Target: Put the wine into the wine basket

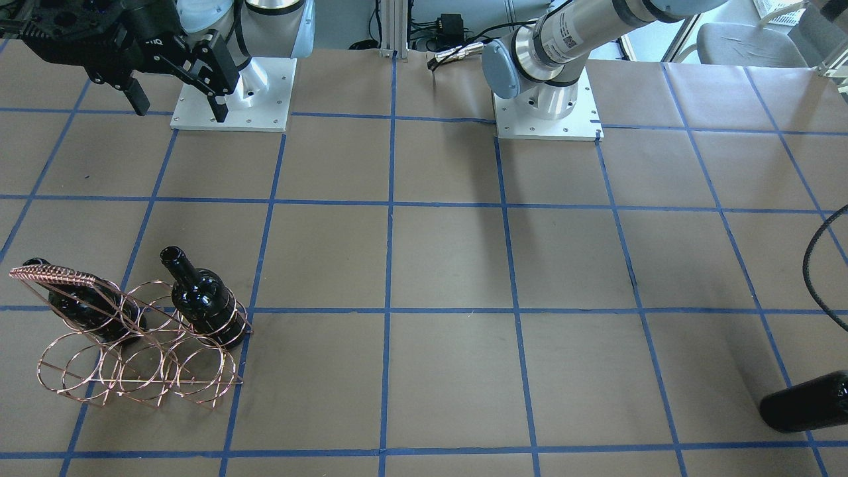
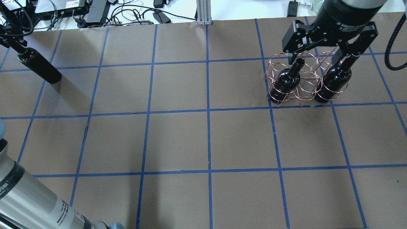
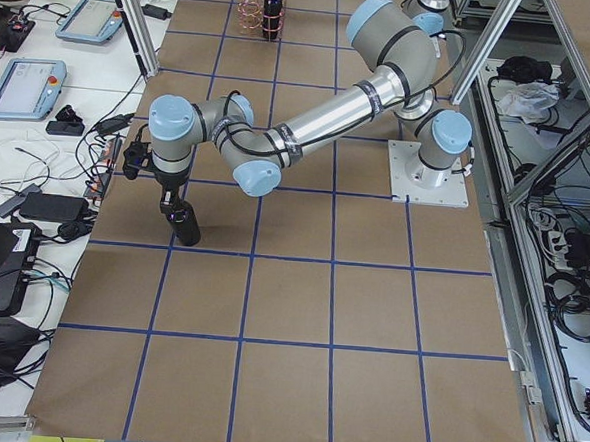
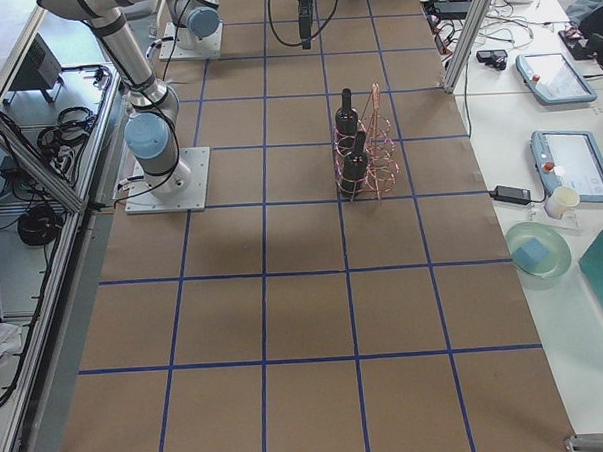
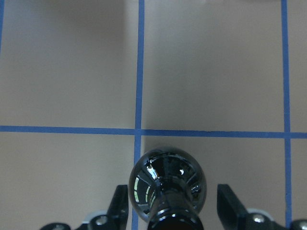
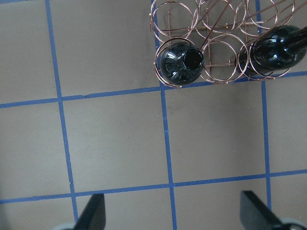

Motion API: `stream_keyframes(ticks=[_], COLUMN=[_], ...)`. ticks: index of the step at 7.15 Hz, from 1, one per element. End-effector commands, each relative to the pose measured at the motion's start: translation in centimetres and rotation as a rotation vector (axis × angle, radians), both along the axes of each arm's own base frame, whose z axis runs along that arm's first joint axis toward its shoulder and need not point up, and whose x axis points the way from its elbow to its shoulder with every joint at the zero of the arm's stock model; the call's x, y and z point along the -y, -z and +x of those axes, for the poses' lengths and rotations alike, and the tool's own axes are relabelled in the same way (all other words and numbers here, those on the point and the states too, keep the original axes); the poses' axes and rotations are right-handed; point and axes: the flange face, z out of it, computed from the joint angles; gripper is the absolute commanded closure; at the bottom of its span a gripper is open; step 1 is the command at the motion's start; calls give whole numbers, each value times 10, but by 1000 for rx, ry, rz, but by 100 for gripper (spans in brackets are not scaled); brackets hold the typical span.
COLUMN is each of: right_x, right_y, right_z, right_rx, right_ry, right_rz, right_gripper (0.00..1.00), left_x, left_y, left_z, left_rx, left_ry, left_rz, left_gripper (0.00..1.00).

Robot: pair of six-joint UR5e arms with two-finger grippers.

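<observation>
The copper wire wine basket (image 2: pixel 302 92) stands at the far right of the table and holds two black wine bottles (image 2: pixel 286 82) (image 2: pixel 332 82) upright in its near row. It also shows in the front view (image 1: pixel 132 371) and the right wrist view (image 6: pixel 177 24). My right gripper (image 2: pixel 321 55) hangs open and empty above the basket. A third wine bottle (image 2: pixel 39 66) stands upright on the table at the far left. My left gripper (image 5: pixel 170 201) is open, and its fingers (image 5: pixel 120 206) straddle this bottle's neck (image 5: pixel 165 187) with a gap on each side.
The two arm bases (image 1: pixel 232 93) (image 1: pixel 546 106) are bolted at the robot's side of the table. A black cable (image 1: pixel 815 278) hangs near the left bottle. Cables and boxes (image 2: pixel 95 9) lie beyond the far table edge.
</observation>
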Motion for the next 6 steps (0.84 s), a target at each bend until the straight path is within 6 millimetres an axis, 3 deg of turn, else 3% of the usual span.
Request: stream_keyframes(ticks=[1, 2, 3, 4, 6], right_x=[0, 0, 0, 0, 0], right_y=[0, 0, 0, 0, 0], right_z=[0, 0, 0, 0, 0], right_rx=[0, 0, 0, 0, 0], right_ry=[-1, -1, -1, -1, -1], right_rz=[0, 0, 0, 0, 0], right_gripper=[0, 0, 0, 0, 0], left_x=[0, 0, 0, -2, -3], left_y=[0, 1, 3, 3, -5], left_z=[0, 0, -1, -1, -4], left_rx=[0, 0, -3, -5, 6], left_ry=[1, 1, 3, 3, 36], left_rz=[0, 2, 5, 9, 1], left_gripper=[40, 55, 81, 100, 100])
